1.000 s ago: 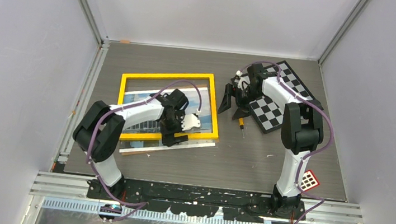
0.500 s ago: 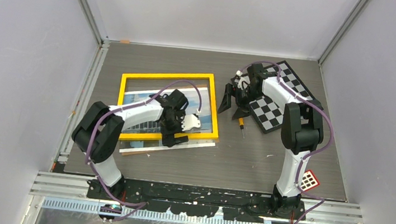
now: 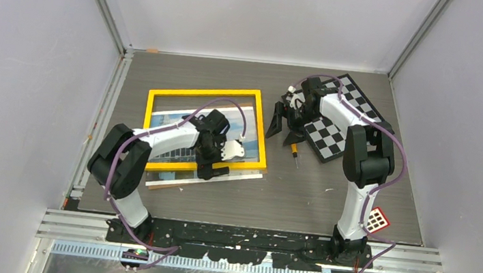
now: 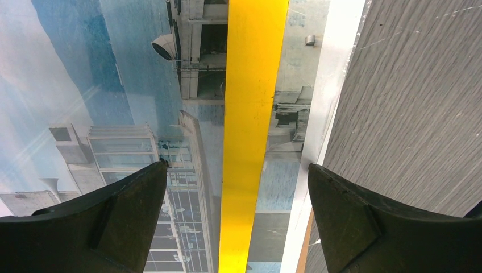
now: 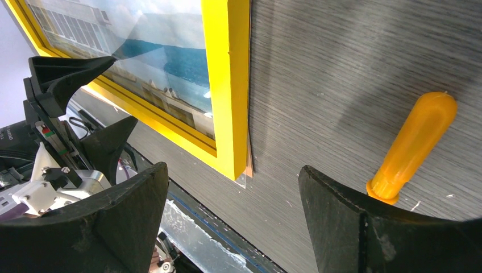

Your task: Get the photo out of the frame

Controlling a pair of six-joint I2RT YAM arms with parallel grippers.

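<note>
No legible txt, nos. or brands. Tiny white print on black housing point(image 5: 8, 136), 9 o'clock in right wrist view: too small to read. No chars on photo point(image 4: 113, 85), checkerboard point(image 3: 335, 130), red-edged grid tag point(image 3: 375, 220).

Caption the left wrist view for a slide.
Open left fingers straddle the yellow frame bar, photo showing on both sides.

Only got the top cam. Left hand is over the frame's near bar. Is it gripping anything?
Observer: No. Left wrist cam: left hand open, fingers either side of the frame bar, clear of it.
Operator: and the photo, out?
Observer: Partly. It shows on both sides of that bar; its white border sticks out beyond.
Operator: and the right hand?
Observer: Open, holding nothing; it looks down on the frame's corner and an orange handle.
</note>
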